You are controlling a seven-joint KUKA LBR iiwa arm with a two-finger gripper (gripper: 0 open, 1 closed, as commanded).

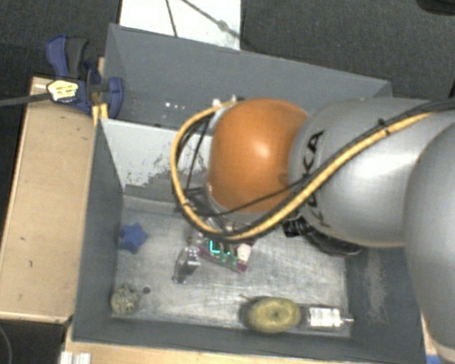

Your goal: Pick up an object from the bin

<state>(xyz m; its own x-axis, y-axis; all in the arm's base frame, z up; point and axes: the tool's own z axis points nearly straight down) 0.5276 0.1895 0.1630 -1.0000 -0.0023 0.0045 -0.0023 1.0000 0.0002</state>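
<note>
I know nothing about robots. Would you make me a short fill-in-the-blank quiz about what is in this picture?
The small crumpled thing near the left wall of the bin is ___ in colour.
The dome cover on the wrist is ___.
The arm reaches in from the picture's ___ side.
Missing words: blue; orange; right.

The orange-capped arm (363, 180) hangs over the bin (106, 201), near a blue scrap (131, 236) and yellowish ring (271, 314).
</note>
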